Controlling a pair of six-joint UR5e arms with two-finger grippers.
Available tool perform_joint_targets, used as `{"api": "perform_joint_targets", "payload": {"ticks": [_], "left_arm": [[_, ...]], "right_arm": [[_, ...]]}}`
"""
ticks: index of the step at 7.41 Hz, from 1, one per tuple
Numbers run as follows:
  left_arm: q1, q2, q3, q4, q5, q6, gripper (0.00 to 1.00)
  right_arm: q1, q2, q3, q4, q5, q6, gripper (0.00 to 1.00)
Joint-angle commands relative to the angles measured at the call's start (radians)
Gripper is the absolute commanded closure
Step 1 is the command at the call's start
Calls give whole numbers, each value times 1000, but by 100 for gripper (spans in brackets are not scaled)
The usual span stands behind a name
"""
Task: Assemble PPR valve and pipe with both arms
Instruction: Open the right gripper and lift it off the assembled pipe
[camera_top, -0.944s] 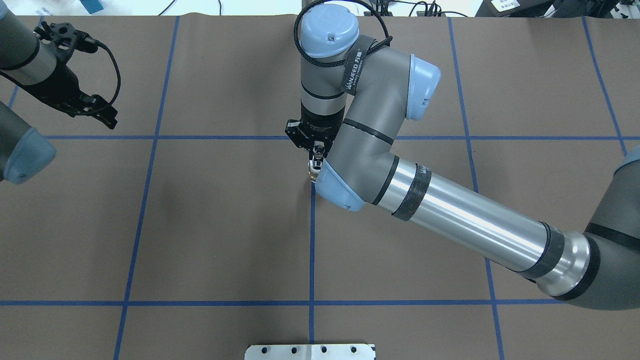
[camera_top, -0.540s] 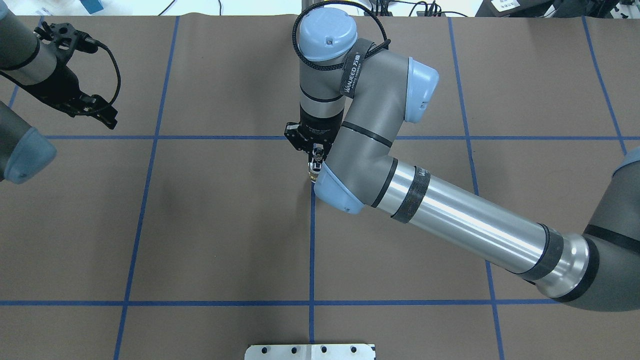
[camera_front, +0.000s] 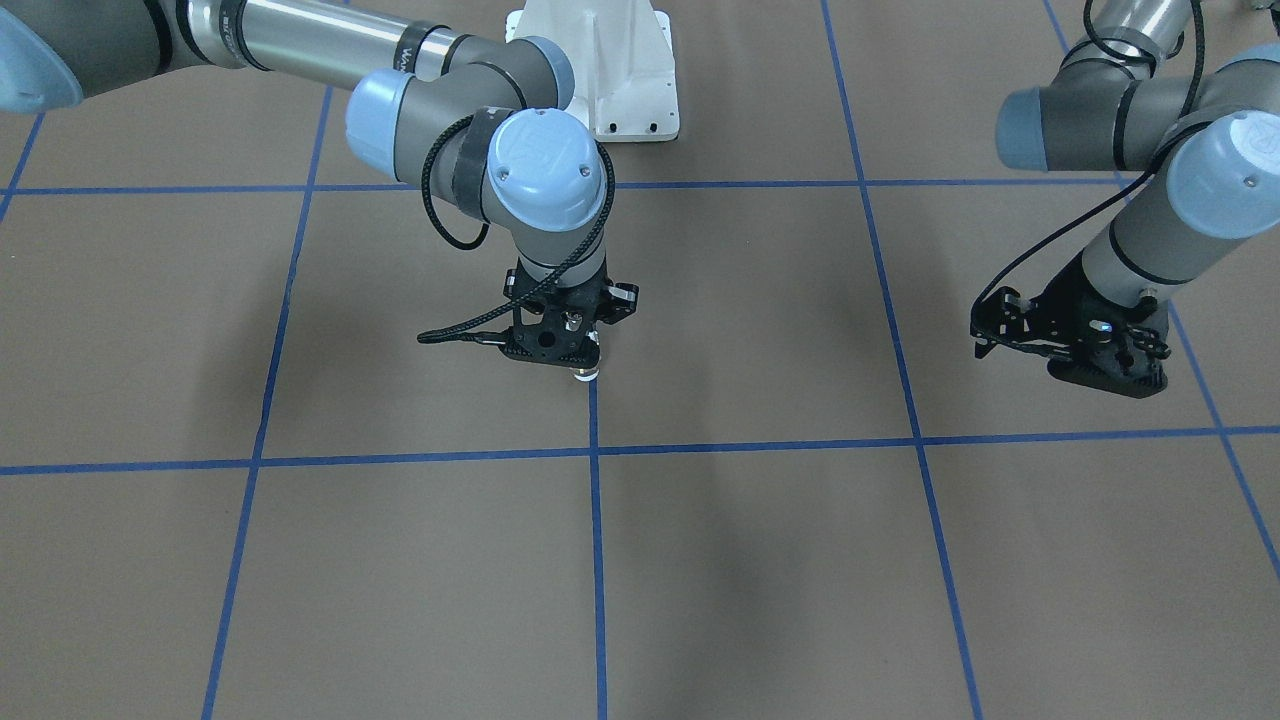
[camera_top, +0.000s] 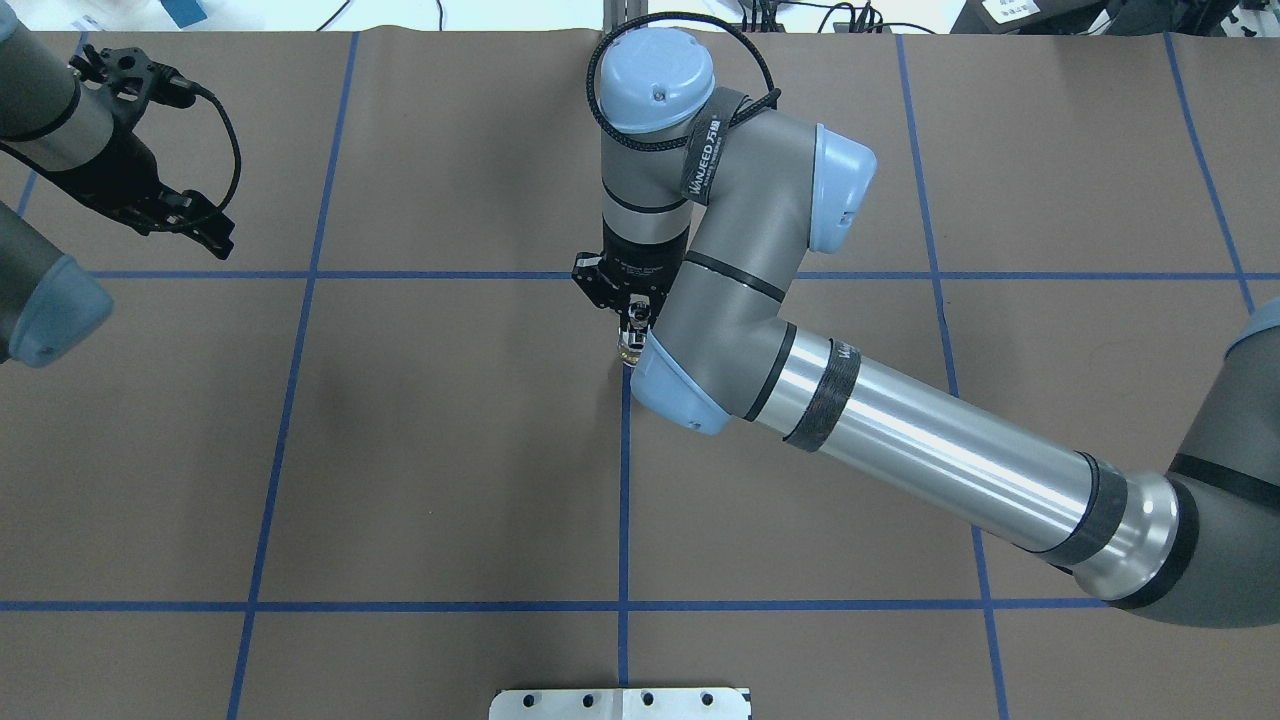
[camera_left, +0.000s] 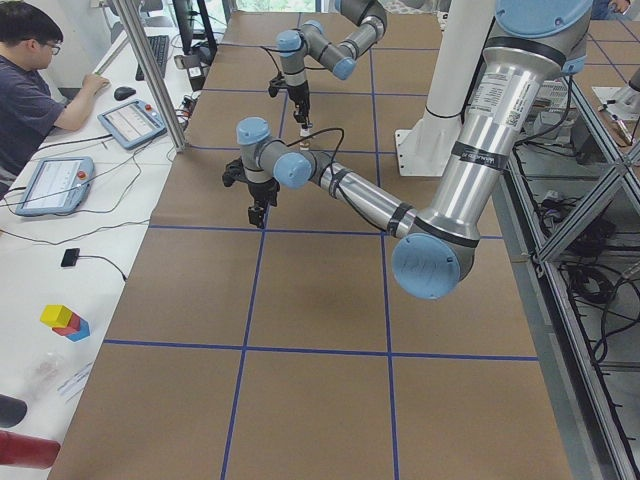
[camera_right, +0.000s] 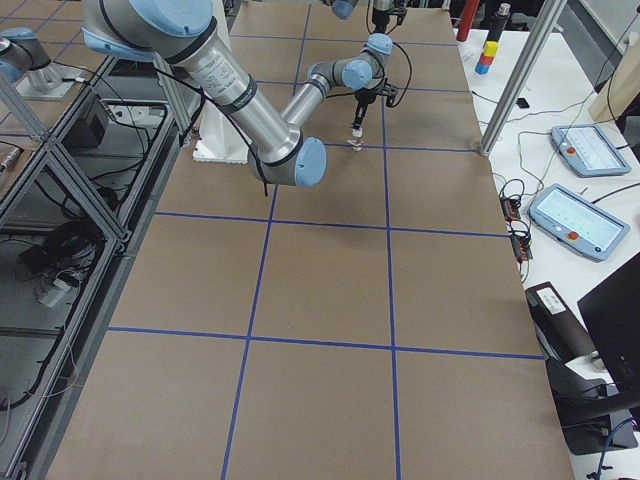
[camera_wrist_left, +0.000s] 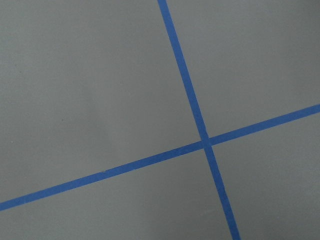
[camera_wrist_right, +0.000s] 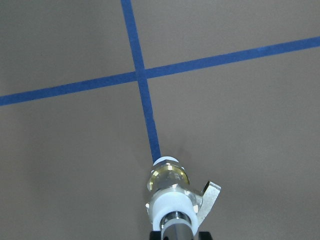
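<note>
The PPR valve (camera_wrist_right: 169, 182) has a brass body, white round ends and a small side lever. It hangs upright over a blue tape line near the table's middle, low over the table or on it (camera_top: 628, 350) (camera_front: 587, 376). The silver-grey pipe (camera_wrist_right: 173, 224) sits in the valve's upper white end. My right gripper (camera_wrist_right: 177, 235) (camera_top: 632, 318) (camera_front: 580, 365) points straight down and is shut on the pipe. I cannot tell whether the valve touches the table. My left gripper (camera_top: 212, 235) (camera_front: 1105, 375) hovers far off at its own side, looks open and holds nothing.
A white bolted pedestal (camera_front: 610, 70) (camera_top: 620, 703) stands at the robot's edge of the table. Blue tape lines (camera_wrist_left: 200, 135) grid the brown table cover. A person (camera_left: 30, 70) sits at a side desk with tablets (camera_left: 50, 185) and coloured blocks (camera_left: 65, 320).
The right arm's wrist and elbow joints have shifted slightly. Its gripper, the pipe and the valve stay almost in the same spot. The left arm has not moved.
</note>
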Motion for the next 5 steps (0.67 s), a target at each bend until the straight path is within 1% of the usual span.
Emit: {"api": "perform_joint_targets", "payload": {"ticks": [1,5], "left_arm": [[0,-1,4,0,0,-1,0],[0,0,6,-2,0,1,0]], "right_arm": [[0,-2,-7,13,0,-4,100],[-3,-8,-9,21,0,-6,100]]}}
